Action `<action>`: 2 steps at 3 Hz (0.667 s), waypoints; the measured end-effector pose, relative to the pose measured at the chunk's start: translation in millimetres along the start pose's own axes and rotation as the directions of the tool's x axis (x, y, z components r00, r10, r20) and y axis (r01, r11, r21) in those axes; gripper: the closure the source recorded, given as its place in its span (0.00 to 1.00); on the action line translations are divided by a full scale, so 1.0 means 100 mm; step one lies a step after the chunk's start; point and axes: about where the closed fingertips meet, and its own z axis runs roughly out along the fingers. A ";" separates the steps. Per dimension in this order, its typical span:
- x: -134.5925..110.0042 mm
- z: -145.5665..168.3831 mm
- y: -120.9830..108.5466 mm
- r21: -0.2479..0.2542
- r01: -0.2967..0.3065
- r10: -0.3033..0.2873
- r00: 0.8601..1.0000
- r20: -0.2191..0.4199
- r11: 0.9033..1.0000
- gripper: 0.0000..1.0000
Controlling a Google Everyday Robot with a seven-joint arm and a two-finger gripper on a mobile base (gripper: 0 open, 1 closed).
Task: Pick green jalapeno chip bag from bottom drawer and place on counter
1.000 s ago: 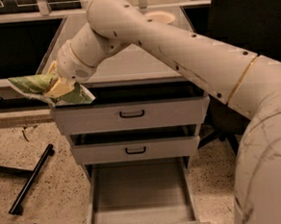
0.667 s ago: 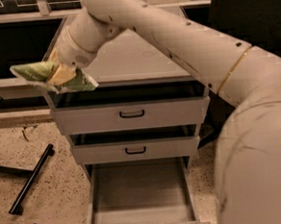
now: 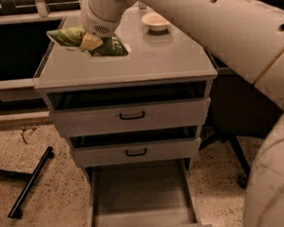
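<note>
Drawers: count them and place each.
3: top drawer under the counter, middle drawer below it, bottom drawer pulled out lowest. None seems hidden. The tool holds the chip bag over the counter's left side.

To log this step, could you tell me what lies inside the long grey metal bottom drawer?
The bottom drawer shows only its bare floor; its rear is covered by the drawer above. The gripper holds the wrinkly green foil chip bag over the pale-grey counter.
</note>
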 end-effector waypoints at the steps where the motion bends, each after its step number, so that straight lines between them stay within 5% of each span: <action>1: 0.55 0.25 0.22 0.051 -0.041 0.043 0.998 -0.048 0.998 1.00; 2: 0.95 0.09 0.15 0.130 -0.083 0.090 0.995 -0.048 0.988 1.00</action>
